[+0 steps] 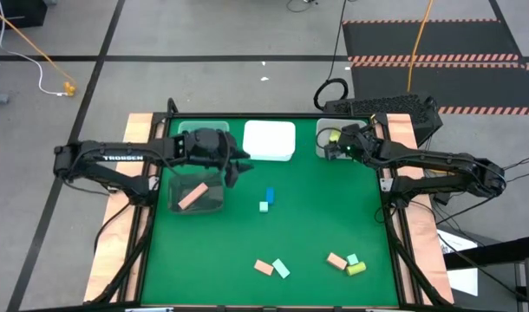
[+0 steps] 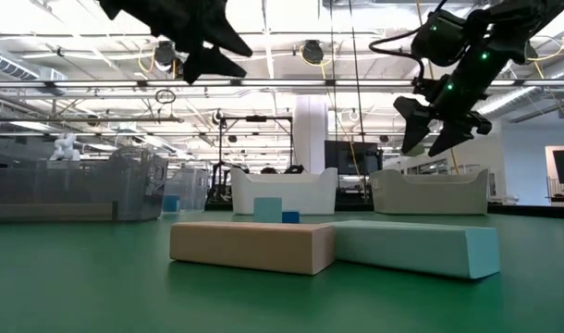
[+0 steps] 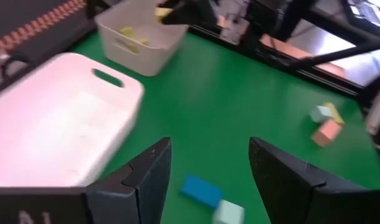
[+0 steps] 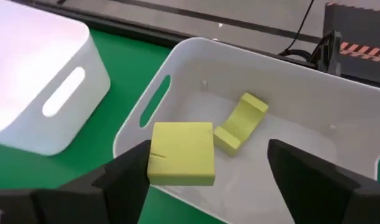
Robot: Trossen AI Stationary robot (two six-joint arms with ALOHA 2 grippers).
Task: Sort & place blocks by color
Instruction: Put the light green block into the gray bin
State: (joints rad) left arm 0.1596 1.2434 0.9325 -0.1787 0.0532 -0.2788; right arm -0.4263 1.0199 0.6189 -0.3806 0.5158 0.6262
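While the right gripper (image 4: 209, 174) hangs with fingers spread wide above the white bin (image 4: 314, 81) at the tabletop's far right corner, a square yellow-green block (image 4: 181, 153) sits between them and a yellow-green bar (image 4: 241, 122) lies inside. Over the tabletop (image 1: 316, 217) near the far left corner, the left gripper (image 3: 209, 180) holds nothing, fingers apart, behind and to the left of a blue block (image 3: 200, 190) and mint block (image 3: 228, 213).

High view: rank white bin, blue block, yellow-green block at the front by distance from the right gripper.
From the right gripper:
1. White bin, beside it at the back edge.
2. Blue block, mid-table.
3. Yellow-green block, front right.
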